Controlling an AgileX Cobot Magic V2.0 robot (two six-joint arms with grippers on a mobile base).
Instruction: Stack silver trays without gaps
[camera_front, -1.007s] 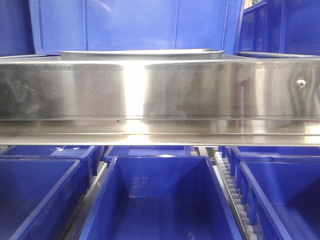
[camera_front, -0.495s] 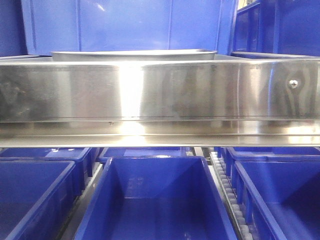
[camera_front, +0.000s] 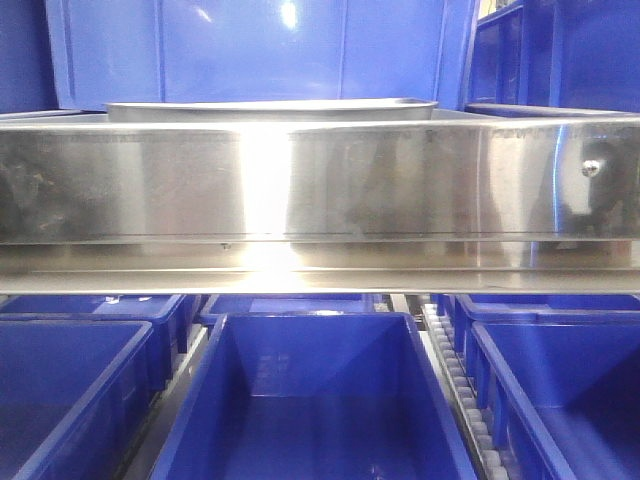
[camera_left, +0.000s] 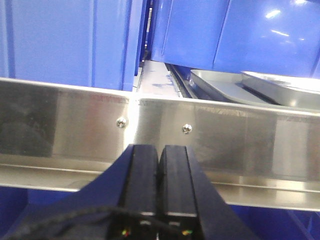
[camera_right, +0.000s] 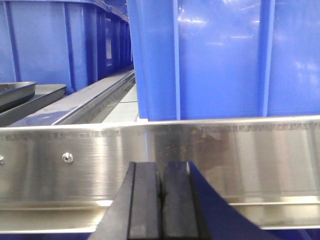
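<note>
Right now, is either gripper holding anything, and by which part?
Nothing is held. The left gripper and right gripper are both shut on nothing, in front of the steel band; the silver trays lie untouched behind it.

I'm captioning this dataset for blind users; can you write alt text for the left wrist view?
The left gripper, its black fingers pressed together and holding nothing, sits low in front of a long shiny steel band with two screws. Beyond the band, silver trays lie at the right, with blue bins behind.

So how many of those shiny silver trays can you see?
2: in the left wrist view, one silver tray lies behind the steel band, another tray resting on it. More may be hidden.
</note>
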